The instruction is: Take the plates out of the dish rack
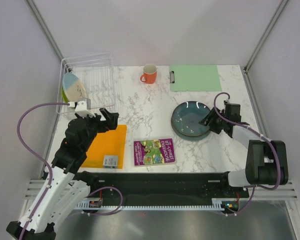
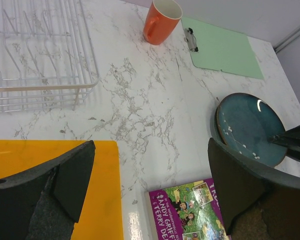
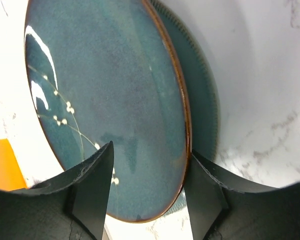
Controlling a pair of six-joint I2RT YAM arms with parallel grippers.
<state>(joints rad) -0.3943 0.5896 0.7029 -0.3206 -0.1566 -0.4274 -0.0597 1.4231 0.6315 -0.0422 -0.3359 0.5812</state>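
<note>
White marbled desk: your glossy speckled teal plate is tilted, right of centre, on a grey-green plate. Your right gripper straddles its right rim, jaws apart. A cream-and-blue plate and lime plate stand in the dish rack, upper left; your left gripper gapes just below. Bare desk between.

Bright, even light is shed from above. In the right wrist view the worktop is blown out to white at the left, and white glare streaks are carried on the glossy teal plate. A soft grey shadow is cast to its right. The fingers of the left claw and those of the right claw are rendered soft and out of focus.
</note>
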